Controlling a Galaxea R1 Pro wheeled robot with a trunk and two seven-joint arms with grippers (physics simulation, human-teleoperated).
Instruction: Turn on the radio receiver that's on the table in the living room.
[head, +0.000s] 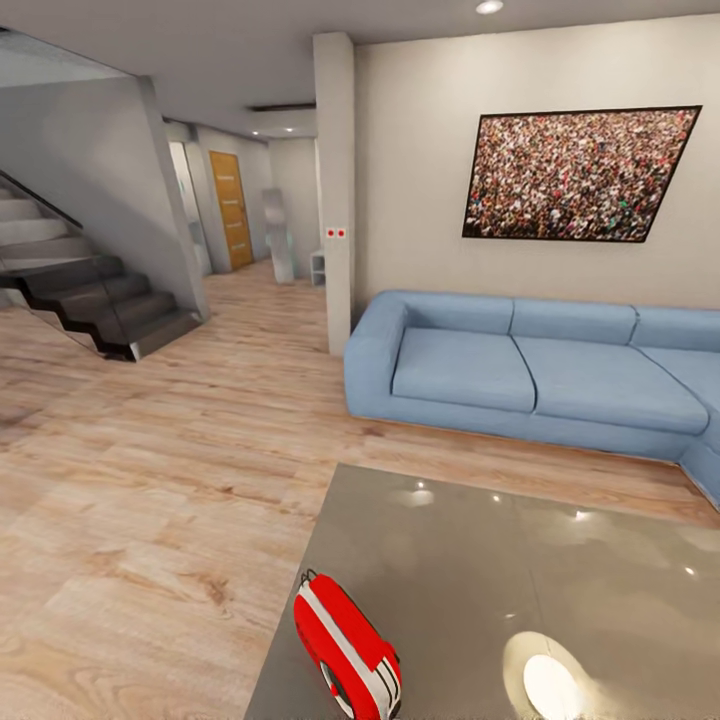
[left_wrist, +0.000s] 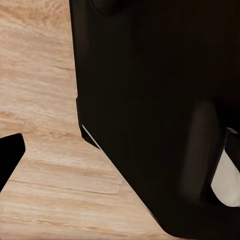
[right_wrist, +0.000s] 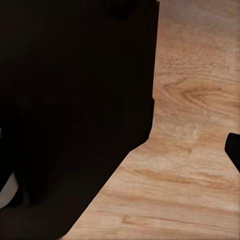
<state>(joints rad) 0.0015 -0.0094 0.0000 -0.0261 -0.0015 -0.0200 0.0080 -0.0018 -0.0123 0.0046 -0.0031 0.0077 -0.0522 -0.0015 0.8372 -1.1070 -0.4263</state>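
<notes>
Red radio (head: 347, 650) lies at lower centre on the grey table (head: 600, 590), blue sofa (head: 540, 370) behind. Gripper openings cannot be told from the wrist views.

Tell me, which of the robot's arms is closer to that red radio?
Probably left, narrowly: the radio sits slightly toward its left on the table. Both wrist cameras face wood floor beside the robot's dark body, so both arms seem low, off the table.

A home's living room: light-blue sofa (head: 540, 370) at right, crowd picture (head: 578, 175) above, staircase (head: 85, 285) upper left, wood-plank floor (head: 150, 500).
</notes>
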